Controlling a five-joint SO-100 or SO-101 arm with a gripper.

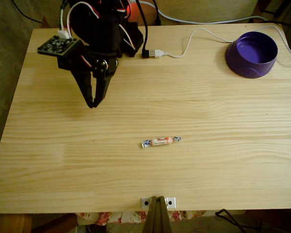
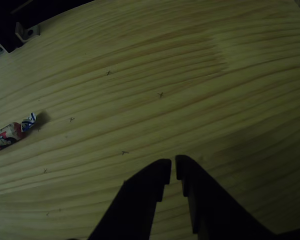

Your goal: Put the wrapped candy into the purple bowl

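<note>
In the fixed view the wrapped candy (image 1: 160, 141) is seen lying lengthwise left-to-right on the desk (image 1: 223, 160), well apart from the pressed-together tool (image 1: 92, 104), toward its lower right.

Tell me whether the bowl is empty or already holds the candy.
Empty. The bowl shows only its bare purple floor in the fixed view, and the candy lies on the table, well apart from it.
</note>
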